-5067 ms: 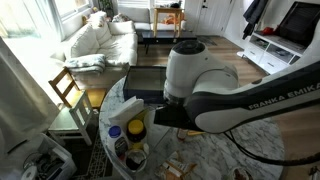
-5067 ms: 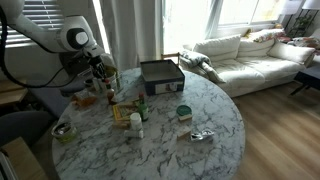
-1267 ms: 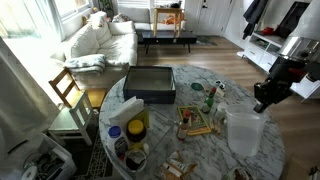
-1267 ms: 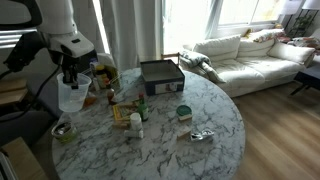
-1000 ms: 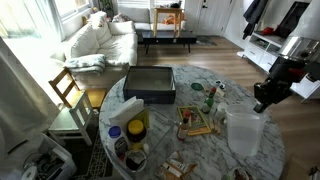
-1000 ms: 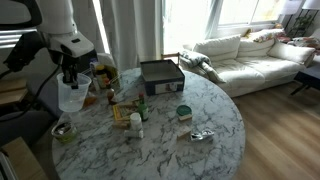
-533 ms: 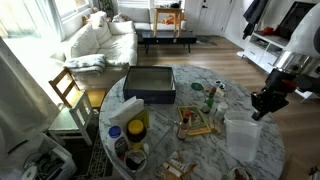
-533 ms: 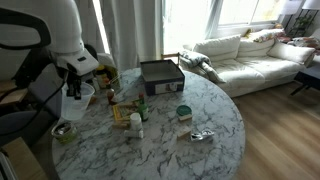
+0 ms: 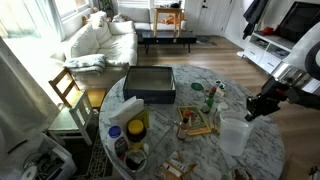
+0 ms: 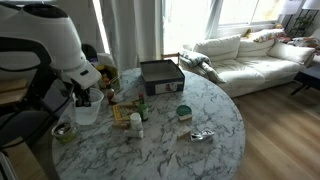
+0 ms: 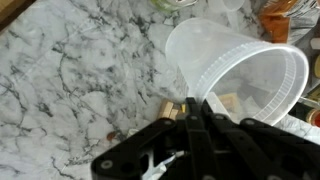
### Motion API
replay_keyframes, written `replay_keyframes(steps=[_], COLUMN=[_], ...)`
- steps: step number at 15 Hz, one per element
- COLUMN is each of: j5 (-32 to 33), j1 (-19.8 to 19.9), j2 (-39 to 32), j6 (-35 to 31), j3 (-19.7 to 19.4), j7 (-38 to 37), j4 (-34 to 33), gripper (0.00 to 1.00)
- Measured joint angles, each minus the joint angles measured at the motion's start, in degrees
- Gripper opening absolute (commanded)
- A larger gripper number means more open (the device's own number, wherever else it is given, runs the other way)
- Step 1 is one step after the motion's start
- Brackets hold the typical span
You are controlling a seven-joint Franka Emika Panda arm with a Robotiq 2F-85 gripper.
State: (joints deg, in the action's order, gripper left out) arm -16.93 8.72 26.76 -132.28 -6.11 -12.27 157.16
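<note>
My gripper [image 11: 193,104] is shut on the rim of a clear plastic cup [image 11: 240,62], one finger inside the wall and one outside. In the wrist view the cup lies tilted, its mouth facing right, over the marble table [image 11: 60,70] with small wooden blocks [image 11: 172,110] under it. In both exterior views the cup [image 9: 233,135] [image 10: 87,111] hangs below the gripper [image 9: 250,113] [image 10: 82,98] at the edge of the round table [image 9: 195,157] [image 10: 190,150], close to a green bottle [image 9: 210,98] and a wooden tray of pieces [image 9: 196,122].
A black box [image 9: 150,83] [image 10: 160,76] sits at the far side of the table. A yellow-lidded jar [image 9: 136,127], a small green-lidded jar [image 10: 184,112] and a bowl [image 10: 63,132] stand on it. A wooden chair [image 9: 66,90] and a white sofa [image 10: 250,55] are nearby.
The arm has risen a little and moved across toward the table edge, carrying the cup and tilting it. The grip has closed further.
</note>
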Motion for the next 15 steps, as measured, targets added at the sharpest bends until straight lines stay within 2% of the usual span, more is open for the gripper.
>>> replay_keyframes(steps=[7, 15], j5=[-0.1, -0.1], j1=[-0.4, -1.0], j2=[-3.0, -7.6], j6=[-6.0, -9.9], j3=[-0.2, 0.0], j7=[1.1, 1.7], j4=[0.3, 0.3], gripper=[0.01, 0.01])
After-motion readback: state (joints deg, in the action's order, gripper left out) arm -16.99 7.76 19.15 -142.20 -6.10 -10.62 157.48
